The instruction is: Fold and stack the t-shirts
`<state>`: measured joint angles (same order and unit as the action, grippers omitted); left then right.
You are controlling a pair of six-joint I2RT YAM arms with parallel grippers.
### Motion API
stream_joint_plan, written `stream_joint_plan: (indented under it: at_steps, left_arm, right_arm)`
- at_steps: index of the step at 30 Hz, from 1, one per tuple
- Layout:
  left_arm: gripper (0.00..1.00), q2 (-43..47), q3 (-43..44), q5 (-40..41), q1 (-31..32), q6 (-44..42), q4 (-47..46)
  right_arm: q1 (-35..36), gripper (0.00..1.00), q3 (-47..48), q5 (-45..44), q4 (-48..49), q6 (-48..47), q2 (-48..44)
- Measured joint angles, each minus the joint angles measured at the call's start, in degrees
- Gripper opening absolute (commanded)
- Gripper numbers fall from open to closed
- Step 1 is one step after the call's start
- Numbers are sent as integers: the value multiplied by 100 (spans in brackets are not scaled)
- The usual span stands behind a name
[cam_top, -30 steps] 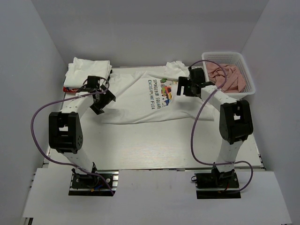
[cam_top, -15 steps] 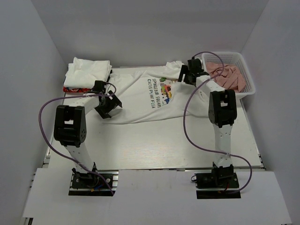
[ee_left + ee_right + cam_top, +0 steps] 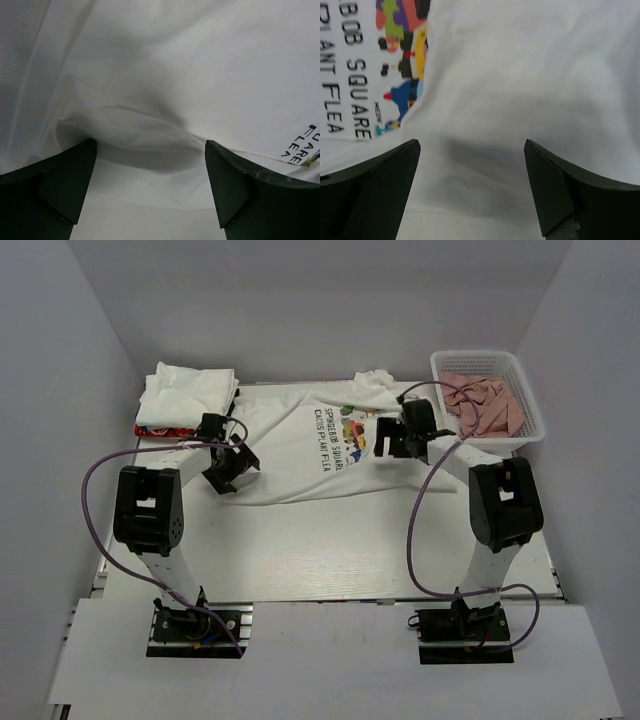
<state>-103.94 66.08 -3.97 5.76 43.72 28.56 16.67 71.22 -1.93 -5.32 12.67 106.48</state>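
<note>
White printed t-shirt [image 3: 290,455] lies spread mid-frame on the counter [image 3: 330,550]; a folded t-shirt [image 3: 188,390] sits upper left. Left pincer [image 3: 150,150] and right pincer [image 3: 472,147] hover wide open over its edges, holding nothing. Likely step: grasping for a fold. Next, each should lower and pinch fabric.

The spread t-shirt [image 3: 285,465] was plain white, with dark lettering [image 3: 322,440] and a cartoon print [image 3: 402,55] in orange, green, yellow, blue and purple. The folded t-shirts [image 3: 188,390] were white too, with a red strip [image 3: 160,430] peeking out underneath. White basket [image 3: 533,410], salmon-pink cloths [image 3: 487,400], pale wood-grain table [image 3: 320,550].
</note>
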Motion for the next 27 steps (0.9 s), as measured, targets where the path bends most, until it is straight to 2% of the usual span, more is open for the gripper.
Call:
stream_joint_plan:
  at_steps: [6, 9, 15, 19, 23, 27]
  left_arm:
    - [100, 144, -184, 94, 0, 0, -28]
    - [100, 393, -507, 146, 0, -22, -61]
    - [100, 1375, -1604, 162, 0, -11, -11]
    - [100, 2406, -2509, 199, 2, 131, 343]
    - [100, 3593, -3274, 52, 31, 376, 1005]
    - [100, 4144, -3036, 269, 59, 570, 2004]
  right_arm:
    - [118, 90, -1189, 13, 352, 420, -323]
    - [122, 90, -2214, 28, 614, 754, -1126]
    - [308, 90, -3727, 181, 337, 1445, -2782]
    - [608, 90, -4548, 452, -455, 1856, -4288]
    - [870, 90, -4699, 557, -1847, 2105, -5532]
    - [977, 90, -4511, 586, -2546, 2100, -6076]
